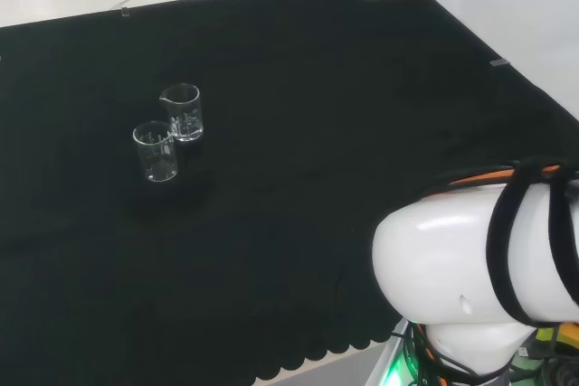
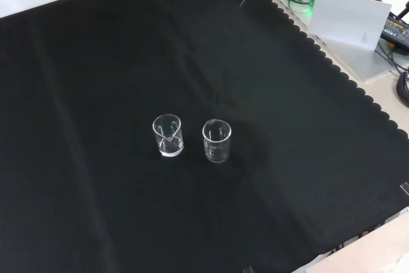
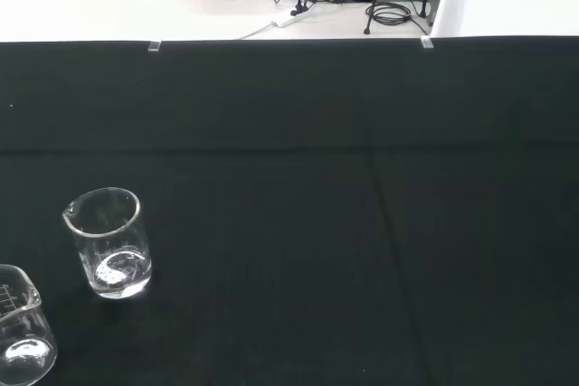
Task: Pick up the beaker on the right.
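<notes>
- While the white arm link [image 1: 479,268] filled the head view's lower right, two clear beakers stood upright left of centre on the black cloth [image 1: 317,133].
- In the front view, the right beaker [image 2: 216,140] stood just beside the left beaker [image 2: 168,135], near mid-frame.
- Whether the hand was released or clenched could not be told.

wrist view: nearer beaker [image 3: 20,336] cut by frame edge, only part shows | head view: arm link [image 1: 479,268] cut at right & bottom edges; beakers' contents too faint to tell | front view: cloth [image 2: 96,222] runs off bottom & left edges
</notes>
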Available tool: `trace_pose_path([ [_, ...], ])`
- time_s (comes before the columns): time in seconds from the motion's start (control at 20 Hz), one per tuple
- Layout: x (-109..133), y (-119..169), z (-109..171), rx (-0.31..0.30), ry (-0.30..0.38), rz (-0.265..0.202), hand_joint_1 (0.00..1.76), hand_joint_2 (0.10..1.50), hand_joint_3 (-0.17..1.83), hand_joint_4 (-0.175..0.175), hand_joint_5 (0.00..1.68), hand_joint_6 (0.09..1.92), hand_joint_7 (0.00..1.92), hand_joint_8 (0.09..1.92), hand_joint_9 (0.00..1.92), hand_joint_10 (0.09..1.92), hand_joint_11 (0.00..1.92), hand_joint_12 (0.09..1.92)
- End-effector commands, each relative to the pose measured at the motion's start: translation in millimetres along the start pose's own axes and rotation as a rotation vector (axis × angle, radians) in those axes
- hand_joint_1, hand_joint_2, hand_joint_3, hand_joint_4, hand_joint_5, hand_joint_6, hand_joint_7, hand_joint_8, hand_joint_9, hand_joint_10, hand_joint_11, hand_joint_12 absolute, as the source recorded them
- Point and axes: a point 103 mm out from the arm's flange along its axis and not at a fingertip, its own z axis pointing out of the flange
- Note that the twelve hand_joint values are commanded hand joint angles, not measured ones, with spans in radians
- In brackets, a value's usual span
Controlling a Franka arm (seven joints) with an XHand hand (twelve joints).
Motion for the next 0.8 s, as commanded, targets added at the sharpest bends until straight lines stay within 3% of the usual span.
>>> trace_pose_path([
  [0.05, -6, 29, 39, 0.017, 0.05, 0.017, 0.56, 1.02, 0.25, -0.05, 0.3, 0.09, 0.23, 0.61, 0.37, 0.68, 0.01, 1.36],
  [0.35, -10, 80, 75, 0.013, 0.129, -0.026, 0.58, 0.97, 0.32, -0.053, 0.31, 0.09, 0.22, 0.63, 0.39, 0.67, 0.01, 1.36],
  [0.5, -1, 118, 98, 0.015, 0.154, -0.068, 0.59, 0.94, 0.37, -0.053, 0.31, 0.09, 0.22, 0.63, 0.4, 0.66, 0.01, 1.36],
  [0.8, 18, 164, 137, 0.044, 0.189, -0.12, 0.62, 0.87, 0.46, -0.054, 0.31, 0.09, 0.23, 0.63, 0.41, 0.66, 0.01, 1.37],
])
